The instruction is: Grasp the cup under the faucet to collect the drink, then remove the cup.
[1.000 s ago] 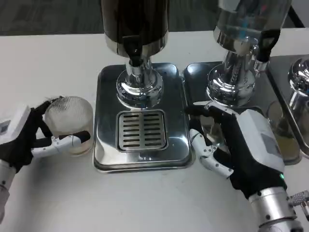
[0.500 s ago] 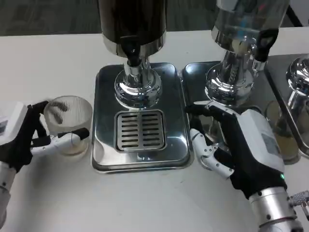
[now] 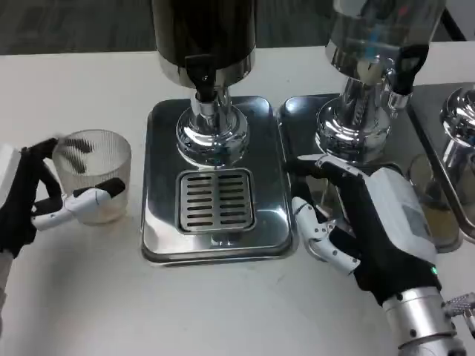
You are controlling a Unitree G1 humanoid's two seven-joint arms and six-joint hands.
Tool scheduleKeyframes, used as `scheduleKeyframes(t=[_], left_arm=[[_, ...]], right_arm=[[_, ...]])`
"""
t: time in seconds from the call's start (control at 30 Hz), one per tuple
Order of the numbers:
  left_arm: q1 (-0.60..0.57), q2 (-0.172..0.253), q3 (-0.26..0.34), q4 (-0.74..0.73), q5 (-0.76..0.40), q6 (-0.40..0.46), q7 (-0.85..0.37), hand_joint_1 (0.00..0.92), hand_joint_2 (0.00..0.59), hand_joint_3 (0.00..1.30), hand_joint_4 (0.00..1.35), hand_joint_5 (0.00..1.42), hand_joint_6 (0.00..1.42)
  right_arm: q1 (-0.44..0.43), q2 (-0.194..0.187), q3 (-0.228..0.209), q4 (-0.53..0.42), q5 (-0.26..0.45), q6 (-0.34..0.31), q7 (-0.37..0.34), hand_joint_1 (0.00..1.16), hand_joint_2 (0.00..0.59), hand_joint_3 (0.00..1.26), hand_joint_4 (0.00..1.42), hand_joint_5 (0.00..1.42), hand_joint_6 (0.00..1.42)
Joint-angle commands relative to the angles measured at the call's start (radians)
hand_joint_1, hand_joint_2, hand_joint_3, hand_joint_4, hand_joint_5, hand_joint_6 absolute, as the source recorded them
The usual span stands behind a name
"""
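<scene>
A clear ribbed cup [image 3: 91,175] is held upright by the left hand [image 3: 33,200] at the left edge of the white table [image 3: 89,297], just to the left of the steel drip tray [image 3: 159,222] and apart from it. The cup is clasped between a dark finger behind its far-left side and a white finger [image 3: 78,202] laid across its near side, whose black tip reaches the cup's right wall. A little pale liquid appears to lie in the cup's bottom, though this cannot be told with certainty.

On the drip tray a slotted grate [image 3: 216,200] is seen, and behind it stands the chrome foot of a dark drink dispenser [image 3: 204,37], whose black faucet [image 3: 202,74] hangs above the foot.

A second dispenser [image 3: 378,37] with a clear tank stands on the neighbouring tray [image 3: 297,122] to the right. The right hand [image 3: 371,230] is placed over that tray in front of the chrome foot, its fingers spread and slightly curled. Whether anything is clasped under its palm cannot be told.
</scene>
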Motion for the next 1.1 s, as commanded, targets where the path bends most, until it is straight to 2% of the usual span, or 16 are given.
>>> scheduleKeyframes(t=[0.03,0.53,1.1], left_arm=[[-0.007,0.007,0.016,-0.025,-0.027,-0.036,-0.008,0.286,0.167,0.51,0.62,0.99,1.38],[-0.054,-0.075,-0.037,-0.012,0.003,0.007,-0.089,0.28,0.164,0.52,0.62,0.99,1.38],[-0.092,-0.135,-0.07,-0.003,0.006,0.029,-0.147,0.279,0.164,0.53,0.62,0.99,1.36]], right_arm=[[-0.011,0.007,-0.001,0.014,0.008,-0.022,-0.018,0.31,0.46,0.42,0.36,0.31,0.29],[0.015,0.025,-0.004,-0.016,0.001,-0.018,-0.038,0.31,0.468,0.42,0.37,0.31,0.29],[0.051,0.044,-0.007,-0.057,-0.011,-0.007,-0.042,0.31,0.469,0.42,0.37,0.31,0.28]])
